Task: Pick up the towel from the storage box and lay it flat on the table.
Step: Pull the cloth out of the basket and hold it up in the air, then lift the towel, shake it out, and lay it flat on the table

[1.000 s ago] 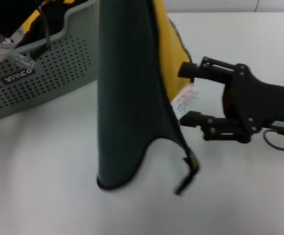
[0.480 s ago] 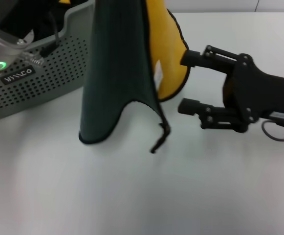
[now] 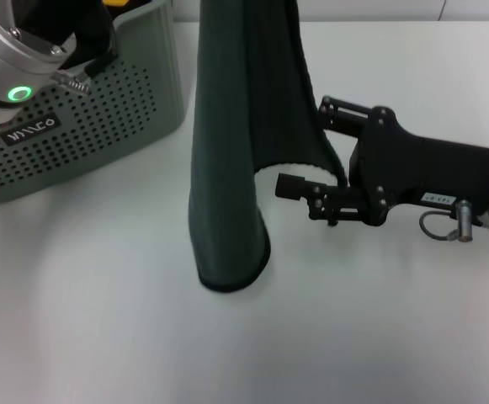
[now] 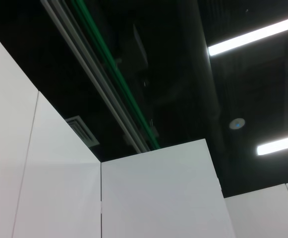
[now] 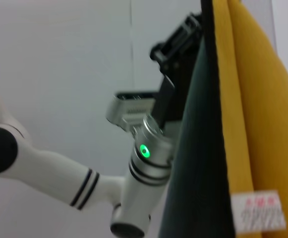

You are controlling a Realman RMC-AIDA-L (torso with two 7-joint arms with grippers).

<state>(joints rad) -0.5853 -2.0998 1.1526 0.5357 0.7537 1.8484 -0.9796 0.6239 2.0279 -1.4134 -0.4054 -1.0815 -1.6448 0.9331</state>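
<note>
The dark green towel (image 3: 231, 168) hangs upright in mid-air over the white table (image 3: 101, 337), its lower end just above the surface. In the right wrist view my left gripper (image 5: 183, 37) is shut on the towel (image 5: 198, 148) near its top edge. A yellow cloth (image 5: 248, 124) with a white label hangs against it there. My right gripper (image 3: 303, 145) is open beside the towel's right side, one finger on either side of its curled edge. The grey-green storage box (image 3: 101, 109) stands at the back left.
My left arm (image 3: 13, 50), with a green light, reaches up over the box. A bit of yellow (image 3: 118, 2) shows inside the box. The left wrist view shows only ceiling and wall panels. Bare table lies in front of and to the right of the towel.
The towel has turned and hangs lower, and its yellow side no longer shows in the head view. My right gripper has moved left, so its open fingers now straddle the towel's edge.
</note>
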